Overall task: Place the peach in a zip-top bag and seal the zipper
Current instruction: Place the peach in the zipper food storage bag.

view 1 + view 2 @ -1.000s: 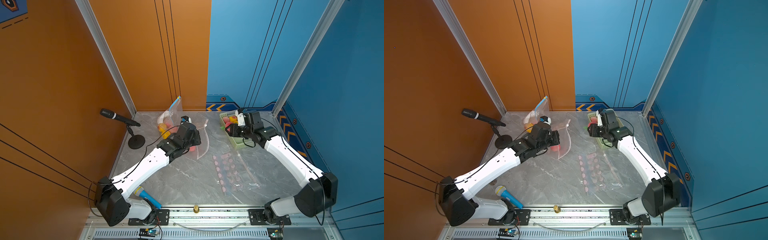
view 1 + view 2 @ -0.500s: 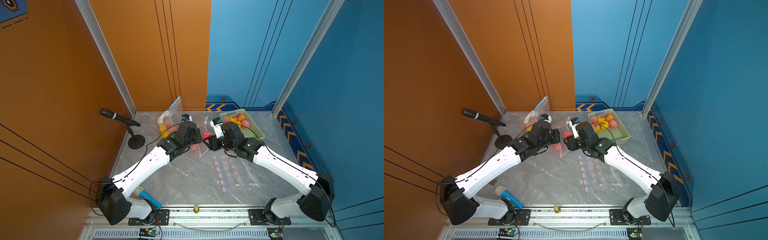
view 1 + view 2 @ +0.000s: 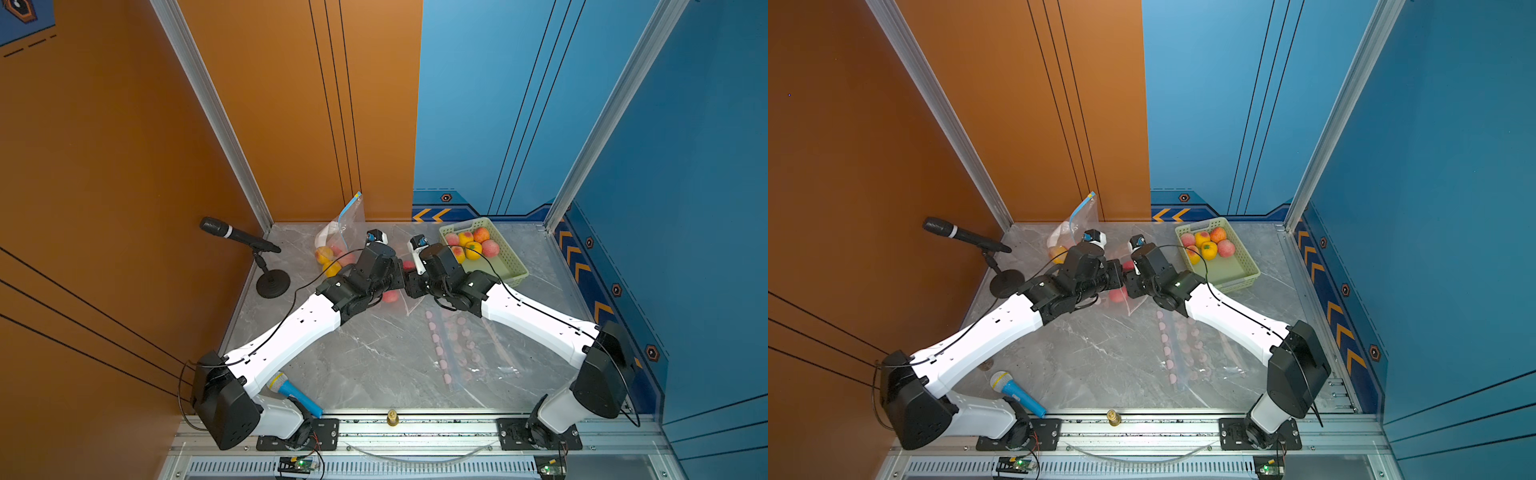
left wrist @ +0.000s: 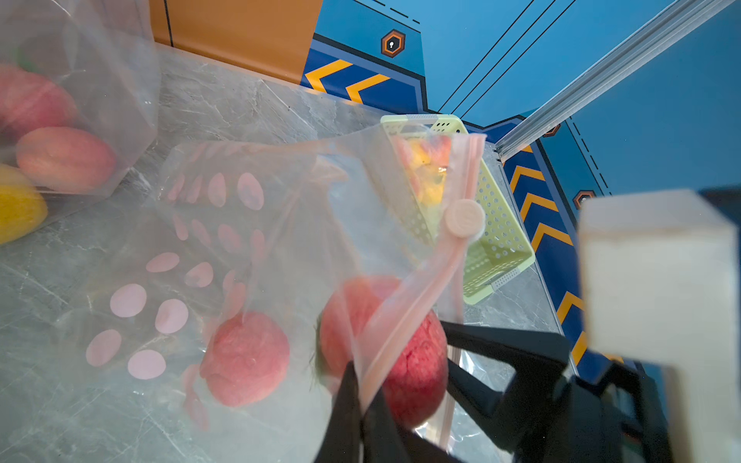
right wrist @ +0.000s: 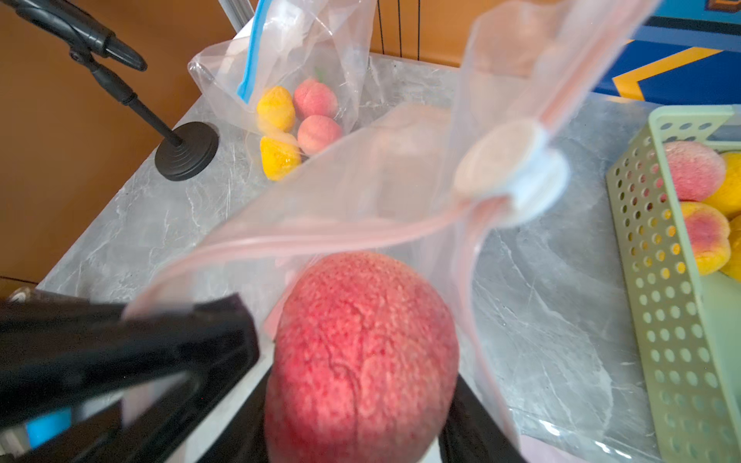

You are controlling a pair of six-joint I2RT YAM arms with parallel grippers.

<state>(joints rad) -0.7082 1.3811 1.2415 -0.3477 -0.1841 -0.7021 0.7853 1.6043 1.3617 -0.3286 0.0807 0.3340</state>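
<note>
1. The right fingers [image 5: 461,437] stand partly spread and are clamped on a red peach [image 5: 361,360], one on each side of it.
2. The peach is held clear of the grey tabletop [image 3: 374,365], at the open mouth of the zip-top bag [image 4: 280,224]. In the left wrist view one pink zipper strip crosses in front of the peach and the other runs behind it.
3. The left fingers [image 4: 341,421] are fully closed, pinching the nearer zipper strip and holding that lip of the mouth up.
4. The round slider [image 4: 465,218] sits where the two strips meet, above the peach, so the mouth is unsealed.
5. A second peach [image 4: 244,356] lies low inside the same bag, near the held one but apart from it.
6. In both top views the two wrists meet head-on over the rear middle of the tabletop, with the bag hanging between and below them.
7. A green basket [image 3: 512,262] of peaches and yellow fruit stands at the right rear.
8. A blue-zipper bag [image 3: 349,224] holding fruit leans at the back wall.
9. A black microphone [image 3: 237,235] on a stand is at the left rear, and a blue toy microphone [image 3: 293,392] lies by the left arm's base.
10. Flat dotted bags [image 3: 457,349] lie on the tabletop in front of the right arm.
</note>
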